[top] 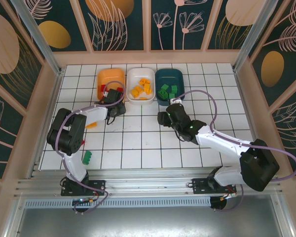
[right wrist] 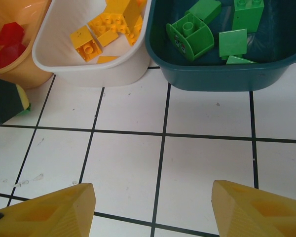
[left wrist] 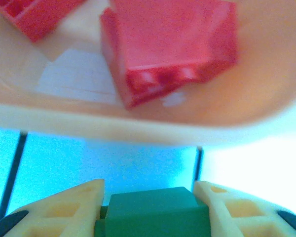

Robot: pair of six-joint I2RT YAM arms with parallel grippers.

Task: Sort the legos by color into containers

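Observation:
My left gripper [left wrist: 149, 191] is shut on a dark green lego [left wrist: 158, 213], which sits between both pale fingers. It hovers just in front of the orange container [left wrist: 138, 129] [top: 111, 78], where red legos [left wrist: 167, 47] lie. In the top view the left gripper [top: 115, 106] is at that tray's near rim. The white container [top: 140, 96] [right wrist: 89, 74] holds yellow-orange legos [right wrist: 108, 24]. The dark teal container [top: 168, 75] [right wrist: 212, 81] holds green legos [right wrist: 192, 33]. My right gripper [right wrist: 153, 202] [top: 165, 117] stands open over bare tiles in front of the trays.
A loose green lego [top: 87, 157] lies at the near left by the left arm's base, and an orange lego [top: 91, 125] lies beside the left forearm. Wooden walls ring the white tiled table [top: 138, 143]. The left gripper's dark body [right wrist: 5, 98] shows at the right wrist view's left edge.

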